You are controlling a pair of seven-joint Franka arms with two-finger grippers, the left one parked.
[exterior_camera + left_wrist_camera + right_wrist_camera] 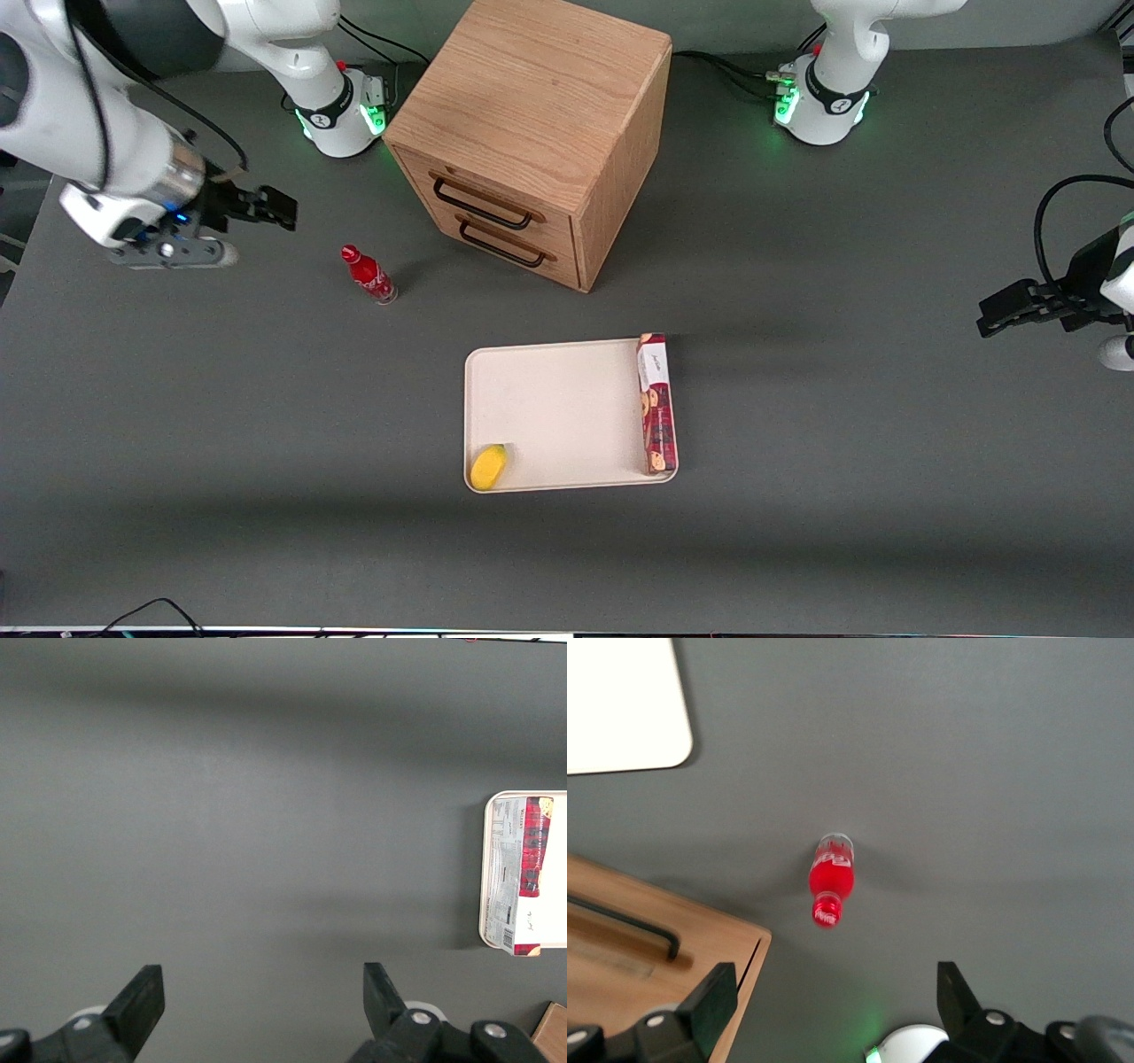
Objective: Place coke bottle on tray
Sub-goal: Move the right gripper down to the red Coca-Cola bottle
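Note:
The coke bottle (369,275), small with a red cap and red label, stands on the grey table beside the wooden drawer cabinet (532,133), toward the working arm's end. It also shows in the right wrist view (831,879). The cream-white tray (558,416) lies nearer to the front camera than the cabinet; its corner shows in the right wrist view (629,718). My right gripper (266,208) hangs open and empty above the table, apart from the bottle and farther toward the working arm's end. Its fingers (713,1001) stand wide apart.
A long red biscuit box (656,403) lies on the tray along one short edge, and a yellow fruit (489,467) sits in the tray's near corner. The cabinet has two drawers with dark handles (483,204). The arm bases (341,111) stand at the back of the table.

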